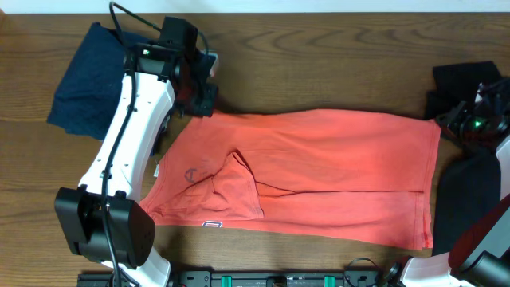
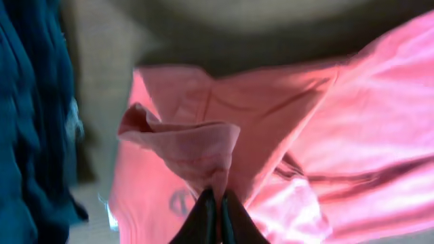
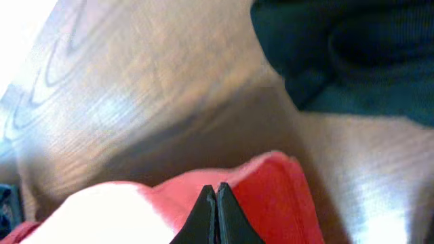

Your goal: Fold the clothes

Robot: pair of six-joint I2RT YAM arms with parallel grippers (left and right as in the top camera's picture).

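Lettering (image 1: 211, 225) of coral T-shirt (image 1: 319, 171) mostly hidden under its fold.

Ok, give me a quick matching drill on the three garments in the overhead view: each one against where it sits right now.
Things:
1. coral-red T-shirt
2. navy garment
3. black garment

Places:
A. heaped at the far right edge
B. spread out across the middle of the table
C. bunched at the far left corner

Pairs: 1-B, 2-C, 3-A
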